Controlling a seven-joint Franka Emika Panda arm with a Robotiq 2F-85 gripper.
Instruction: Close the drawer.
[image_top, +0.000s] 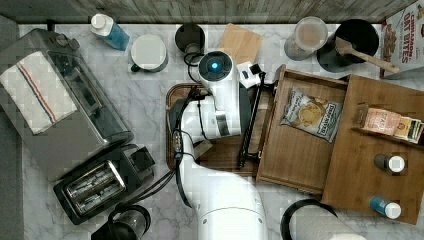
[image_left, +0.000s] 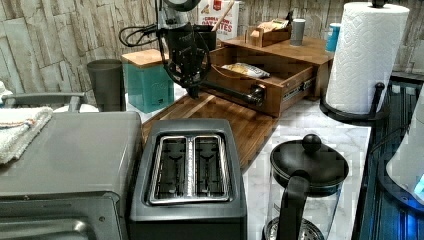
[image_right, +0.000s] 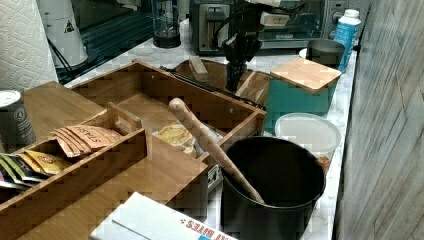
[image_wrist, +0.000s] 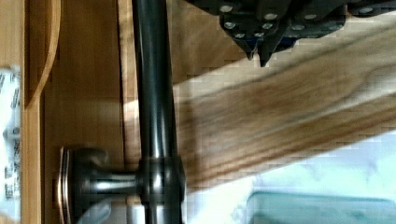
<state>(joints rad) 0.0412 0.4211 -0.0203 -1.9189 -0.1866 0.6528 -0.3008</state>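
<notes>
You have the shallow medium-brown wooden drawer (image_top: 300, 150) standing pulled out from under the flat wooden cabinet top (image_top: 360, 170), which sits at its 3 o'clock in the top view. A crinkled snack bag (image_top: 312, 114) lies inside it toward the 12 o'clock end. The drawer's dark metal bar handle (image_top: 250, 125) runs along its front face on the 9 o'clock side, over the darker rounded-corner wooden tray (image_top: 220, 150). Your black gripper (image_wrist: 258, 52) hangs just beside that handle without touching it; in the wrist view its fingertips are pinched almost together with nothing between them. In the left view the gripper (image_left: 192, 90) points down at the tray just off the handle's end. On the cabinet top, two small bottles (image_top: 390, 162) stand at the 4 o'clock part. Farther out, at 8 o'clock from the drawer in the top view, a black two-slot toaster (image_top: 97, 185) rests on the white marble counter (image_top: 145, 110).
</notes>
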